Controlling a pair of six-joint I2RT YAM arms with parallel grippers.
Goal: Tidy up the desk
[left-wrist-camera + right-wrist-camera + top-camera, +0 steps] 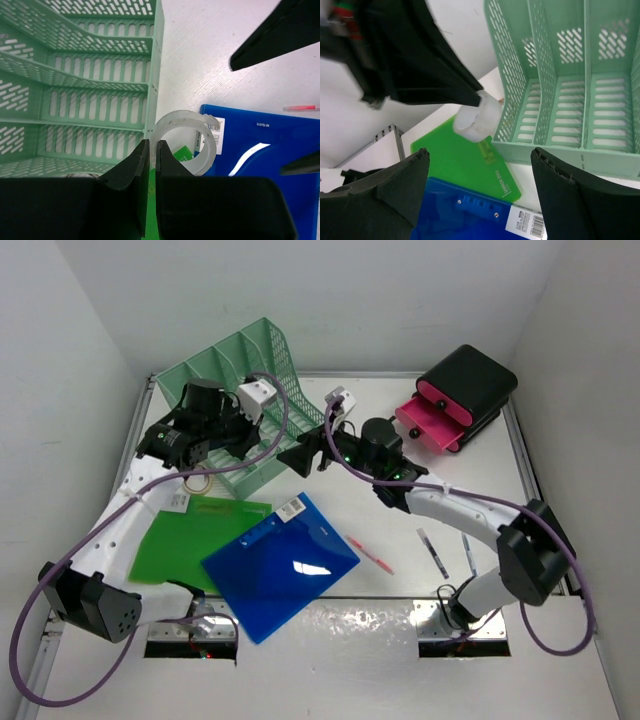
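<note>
The left end effector (152,146) is pressed tight on the wall of a clear tape roll (207,145), right at the front corner of the green file rack (225,365), over a green folder (180,540). The right end effector (480,154) hangs spread wide, facing it. The white bench (480,460) stretches under everything, with a blue folder (280,565) near its front edge.

1. Left arm (108,538) and right arm (462,508): white links, black joints.
2. Purple cables (588,590) loop along each arm.
3. Left fingers (131,170) and right fingers (385,192): black, tapered, matte.
4. White camera blocks (257,395) sit by the wrists.
5. Green lights (394,469) glow on the right arm's black wrist.
</note>
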